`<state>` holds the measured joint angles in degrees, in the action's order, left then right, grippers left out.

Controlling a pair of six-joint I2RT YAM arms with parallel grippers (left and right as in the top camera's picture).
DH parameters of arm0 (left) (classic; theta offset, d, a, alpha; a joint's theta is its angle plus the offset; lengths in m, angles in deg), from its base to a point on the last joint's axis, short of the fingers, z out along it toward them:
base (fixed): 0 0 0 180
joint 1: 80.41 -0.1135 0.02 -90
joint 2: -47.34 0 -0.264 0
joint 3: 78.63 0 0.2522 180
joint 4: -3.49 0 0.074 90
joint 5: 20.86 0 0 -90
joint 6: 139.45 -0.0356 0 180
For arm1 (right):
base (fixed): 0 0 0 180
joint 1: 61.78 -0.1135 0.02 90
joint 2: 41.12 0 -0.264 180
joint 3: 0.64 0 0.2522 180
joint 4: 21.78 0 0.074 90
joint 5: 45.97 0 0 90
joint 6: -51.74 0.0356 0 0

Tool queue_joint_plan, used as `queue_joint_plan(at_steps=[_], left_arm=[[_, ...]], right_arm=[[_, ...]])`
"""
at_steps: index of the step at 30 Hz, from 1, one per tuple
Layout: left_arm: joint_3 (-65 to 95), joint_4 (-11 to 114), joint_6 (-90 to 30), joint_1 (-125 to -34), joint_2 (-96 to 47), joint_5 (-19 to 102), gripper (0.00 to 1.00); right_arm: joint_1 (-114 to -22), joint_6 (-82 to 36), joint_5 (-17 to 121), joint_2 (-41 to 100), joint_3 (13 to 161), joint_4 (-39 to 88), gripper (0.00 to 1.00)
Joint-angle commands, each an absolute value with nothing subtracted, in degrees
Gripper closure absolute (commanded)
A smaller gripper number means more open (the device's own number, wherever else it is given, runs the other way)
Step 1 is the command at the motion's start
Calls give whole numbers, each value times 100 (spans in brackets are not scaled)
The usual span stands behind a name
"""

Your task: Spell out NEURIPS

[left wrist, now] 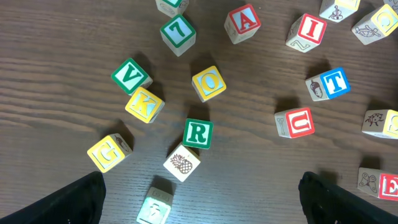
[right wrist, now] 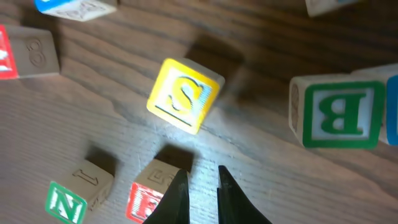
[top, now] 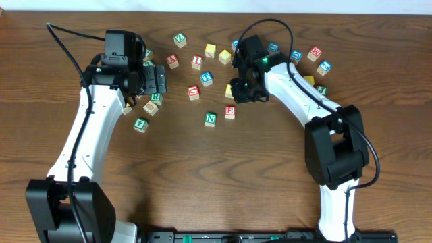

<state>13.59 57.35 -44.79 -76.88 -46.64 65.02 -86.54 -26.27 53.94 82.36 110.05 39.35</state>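
Your left jaws: spread wide, empty. Ahead between them: green R cube (left wrist: 198,133), pineapple cube (left wrist: 181,163) just beside it; red U cube (left wrist: 300,122) ahead to the right. Your right jaws: clenched, grasping nothing. Ahead of the tips: yellow S cube (right wrist: 183,94); red E cube (right wrist: 146,199) just left of them, green N cube (right wrist: 67,202) farther left, all on the worktop (right wrist: 280,186).

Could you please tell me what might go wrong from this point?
The R cube sits against a pineapple cube, so the open left claw may catch both. The right claw is shut and empty just above the E cube; lowering like that could knock it toward the N cube.
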Motion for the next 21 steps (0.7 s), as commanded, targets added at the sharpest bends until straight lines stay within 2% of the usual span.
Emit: queue_joint_plan(at_steps=[1,21], left_arm=[[1496,5753,-4446,-7696,-4716,6552,2],[1496,5753,-4448,-7696,-4716,6552,2]], right_arm=[[-8839,-2470,5224,8328,11077,3837,89],[-9038,-2238,5060,8555,11060,3808,88]])
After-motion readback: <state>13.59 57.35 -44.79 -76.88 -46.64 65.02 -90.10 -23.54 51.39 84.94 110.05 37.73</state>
